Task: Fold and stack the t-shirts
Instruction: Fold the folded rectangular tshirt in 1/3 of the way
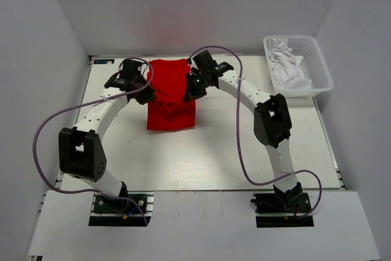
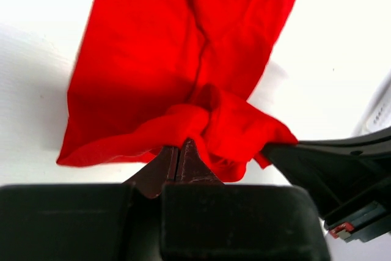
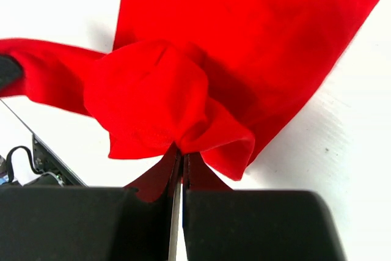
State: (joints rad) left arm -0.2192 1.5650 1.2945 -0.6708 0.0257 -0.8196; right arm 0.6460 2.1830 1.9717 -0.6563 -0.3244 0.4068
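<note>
Red t-shirt (image 1: 171,97) is on the desk (image 1: 201,157), at 10 to 11 o'clock from desk centre. It runs from the far edge toward the middle. Its near part lies flat with a straight hem at 6 o'clock.

Left gripper (image 2: 180,154): closed, jaws pinched tight on a bunched fold at the shirt's 9 o'clock edge. The left wrist view shows the cloth knotted up right at the tips, with the rest of the shirt spreading away beyond.

Right gripper (image 3: 181,151): closed too, clamped on a rounded wad of red fabric at the shirt's 3 o'clock edge.

From the top camera, the two grippers sit opposite each other across the shirt, roughly midway along its length. The pinched cloth is lifted off the desk, not just gathered.

White basket (image 1: 321,68) is at the desk's 2 o'clock corner, well apart from the red shirt. Crumpled white cloth (image 1: 286,65) is inside, heaped toward the basket's 9 o'clock side.

A purple cable (image 1: 36,145) loops wide off the left arm at 9 o'clock. A second one hangs off the right arm.
</note>
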